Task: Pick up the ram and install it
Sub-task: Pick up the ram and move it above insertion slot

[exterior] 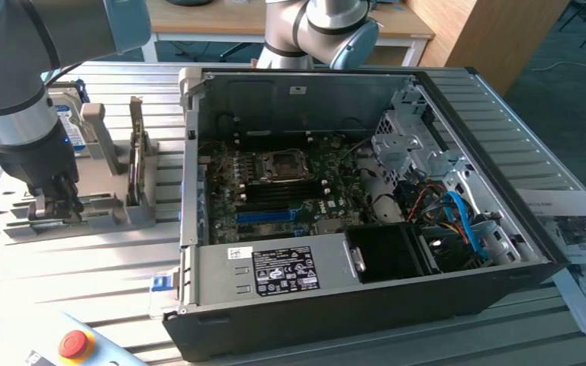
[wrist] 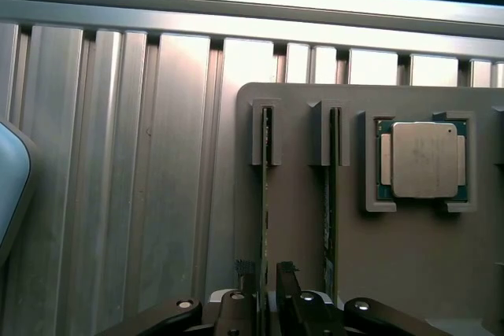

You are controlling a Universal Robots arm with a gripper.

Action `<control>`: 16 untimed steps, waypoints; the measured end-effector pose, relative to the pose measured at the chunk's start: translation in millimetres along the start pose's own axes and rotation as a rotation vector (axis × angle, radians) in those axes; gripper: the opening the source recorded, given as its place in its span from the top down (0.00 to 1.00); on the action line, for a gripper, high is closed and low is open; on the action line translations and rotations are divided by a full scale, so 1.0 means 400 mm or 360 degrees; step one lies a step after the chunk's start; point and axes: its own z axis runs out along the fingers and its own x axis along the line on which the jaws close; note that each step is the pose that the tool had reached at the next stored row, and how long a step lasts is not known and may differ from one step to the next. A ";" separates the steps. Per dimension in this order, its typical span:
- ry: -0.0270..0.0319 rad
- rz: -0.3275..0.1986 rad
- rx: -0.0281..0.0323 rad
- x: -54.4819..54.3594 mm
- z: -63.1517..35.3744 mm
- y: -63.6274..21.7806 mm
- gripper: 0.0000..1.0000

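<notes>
Two thin green sticks stand edge-on in slots of a grey holder (wrist: 299,218). The ram (wrist: 266,194) is the stick further from the square silver processor chip (wrist: 424,159). The look-alike second stick (wrist: 332,194) stands between them. My gripper (wrist: 265,269) is open, with one fingertip on each side of the ram's near end and a narrow gap left around it. In the exterior view the gripper (exterior: 57,204) is low over the holder (exterior: 120,213), at that view's left. The open computer case (exterior: 375,290) shows its motherboard and dark memory slots (exterior: 272,197).
The case's raised side walls stand to the exterior view's right of the holder. A red stop button (exterior: 74,343) sits at the front left, and printed papers (exterior: 578,244) lie at the far right. The table is ribbed aluminium (wrist: 118,194).
</notes>
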 end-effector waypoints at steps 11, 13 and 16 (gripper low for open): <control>0.00003 0.0000 -0.00003 0.000 0.000 0.000 0.75; 0.00002 0.0000 -0.00003 0.000 0.000 0.000 0.75; 0.00002 0.0000 -0.00003 0.000 0.000 0.000 0.75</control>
